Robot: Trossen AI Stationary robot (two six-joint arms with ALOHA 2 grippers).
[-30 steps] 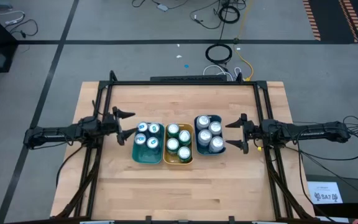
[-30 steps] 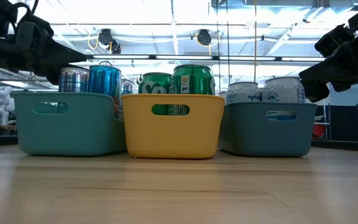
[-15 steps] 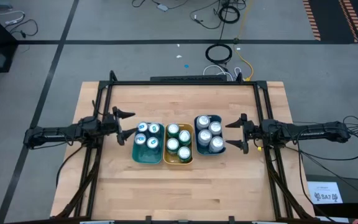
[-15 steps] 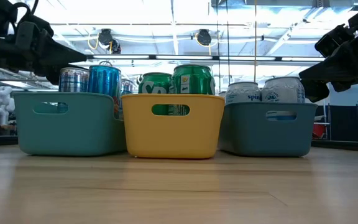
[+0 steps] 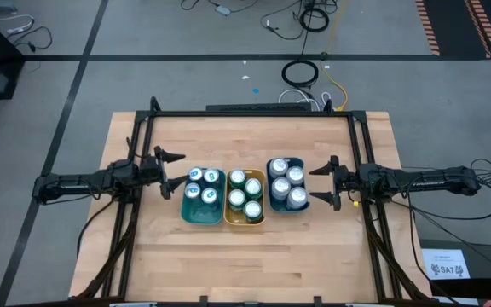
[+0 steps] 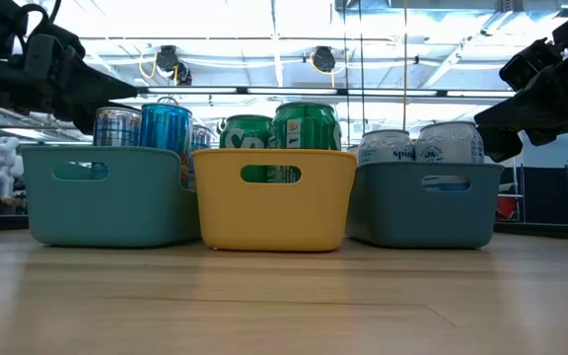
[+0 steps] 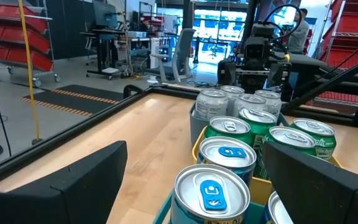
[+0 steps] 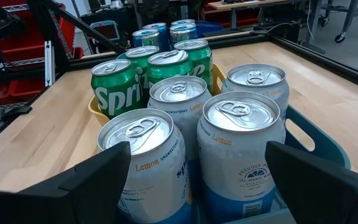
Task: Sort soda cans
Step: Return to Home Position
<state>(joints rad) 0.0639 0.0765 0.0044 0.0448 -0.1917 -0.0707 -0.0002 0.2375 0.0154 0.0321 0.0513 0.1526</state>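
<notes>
As wrists show labelled soda cans (image 8: 179, 99), left end effector (image 5: 179, 169), right end effector (image 5: 314, 182) apart.

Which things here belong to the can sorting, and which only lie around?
For the job: blue metal cans in the teal plastic bin; green metal cans in the yellow plastic bin; silver-white metal cans in the dark blue plastic bin; left gripper and right gripper, both open, beside the bins.
Lying about: coiled black cable, white paper sheet, on the floor.

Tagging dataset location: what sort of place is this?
Probably a robotics lab: red racks, an office chair, coiled cables on the floor. Left gripper and right gripper wait open by the bins.
</notes>
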